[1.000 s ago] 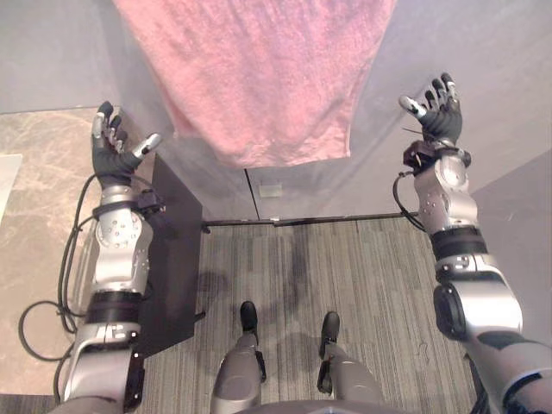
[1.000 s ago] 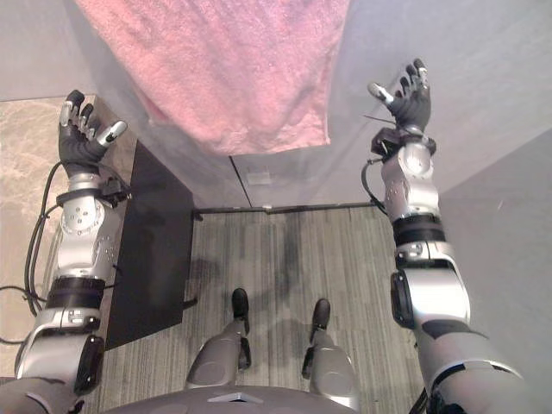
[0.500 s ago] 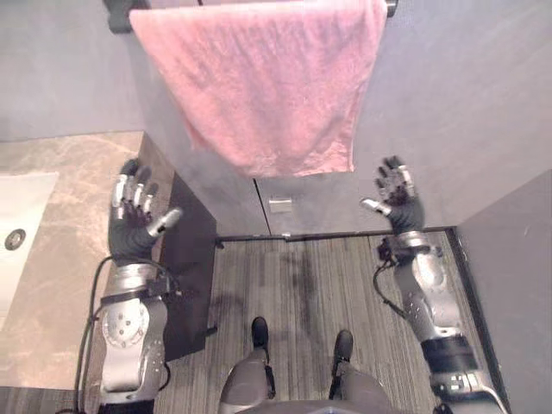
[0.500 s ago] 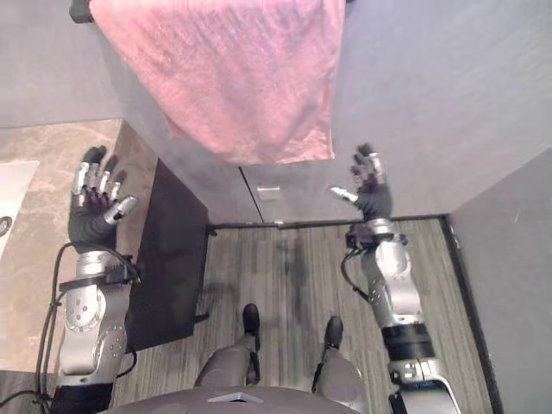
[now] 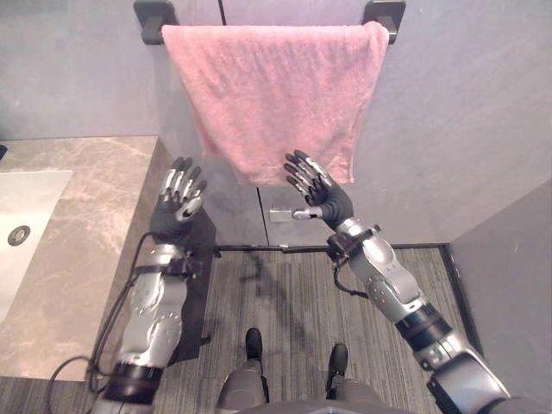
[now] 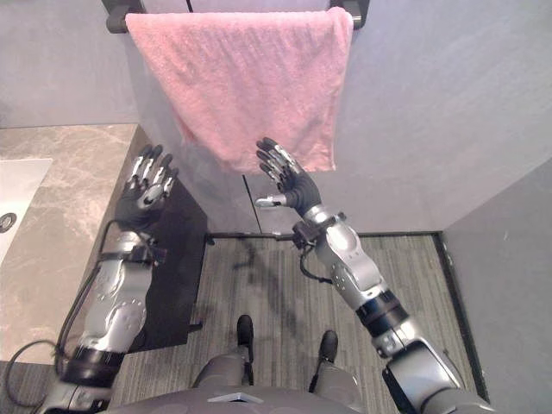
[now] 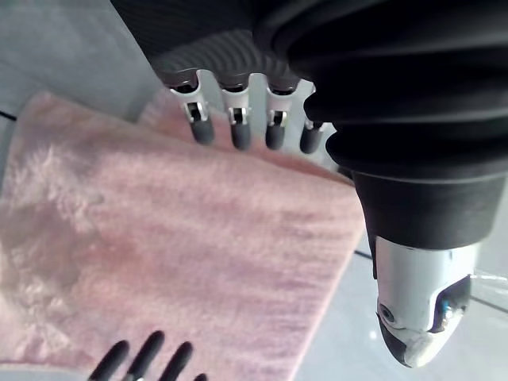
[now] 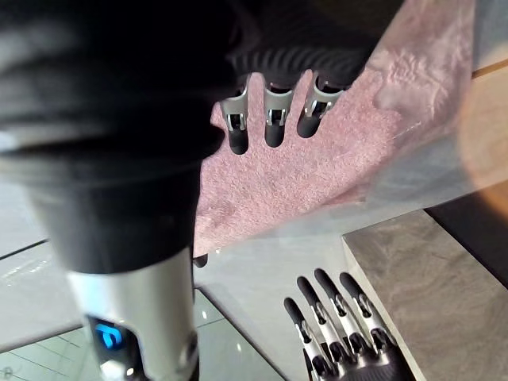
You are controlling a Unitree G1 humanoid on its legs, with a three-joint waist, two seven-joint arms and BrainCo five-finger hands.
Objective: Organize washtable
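Your left hand (image 5: 177, 207) and right hand (image 5: 317, 194): fingers spread, empty, held up near towel (image 5: 276, 86) hem.

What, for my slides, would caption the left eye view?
Open left hand and right hand raised near a pink towel on its rail, beside a marble counter.

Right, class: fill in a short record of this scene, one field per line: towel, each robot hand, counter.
towel: pink, draped between two dark wall brackets
left robot hand: open, raised near the towel's lower left
right robot hand: open, raised at the towel's lower edge
counter: marble, with a white sink, on the robot's left
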